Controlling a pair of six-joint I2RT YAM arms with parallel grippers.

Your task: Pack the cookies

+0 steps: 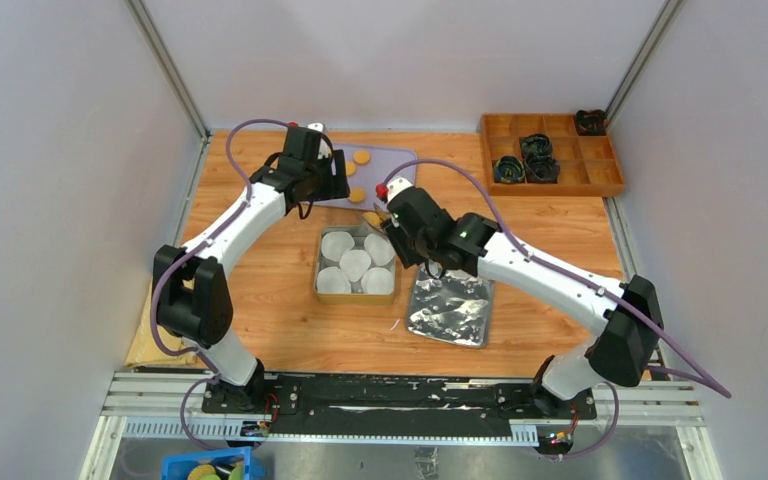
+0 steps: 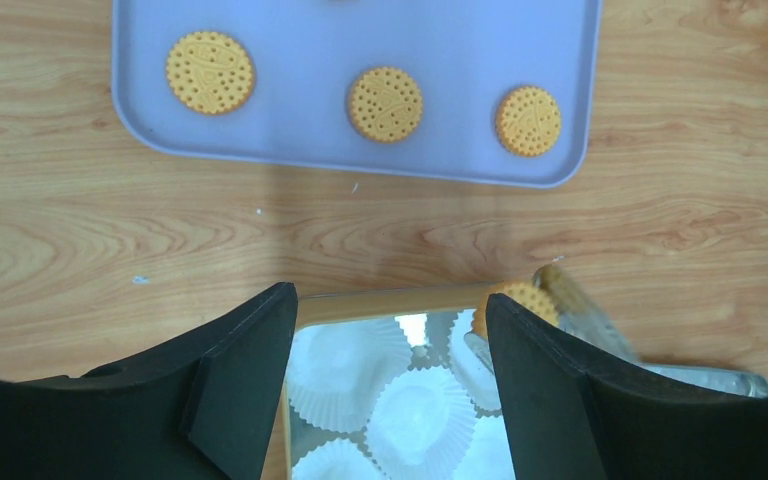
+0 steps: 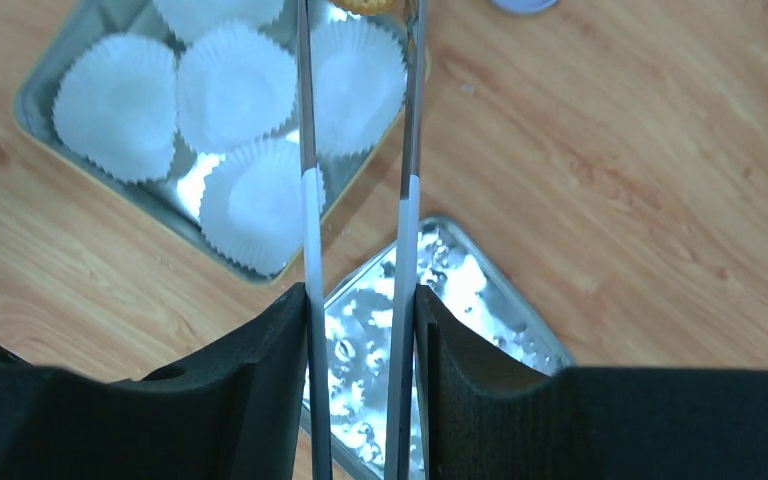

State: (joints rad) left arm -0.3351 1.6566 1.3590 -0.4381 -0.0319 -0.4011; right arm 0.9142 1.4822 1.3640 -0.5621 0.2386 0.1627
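Observation:
Several cookies (image 2: 210, 72) (image 2: 385, 103) (image 2: 528, 120) lie on a lavender tray (image 2: 290, 130); some also show in the top view (image 1: 361, 157). A metal tin (image 1: 318, 272) holds several white paper liners (image 1: 355, 263). My right gripper (image 3: 360, 310) is shut on metal tongs (image 3: 407, 200). The tongs' tips pinch one cookie (image 2: 525, 298) over the tin's far right corner, above a liner (image 3: 360, 75). My left gripper (image 2: 390, 300) is open and empty, hovering above the tin's far edge (image 2: 380, 305), between tin and tray.
The tin's shiny lid (image 1: 450, 310) lies on the wooden table right of the tin. A wooden compartment box (image 1: 550, 152) with dark items stands at the back right. Walls enclose the table on three sides.

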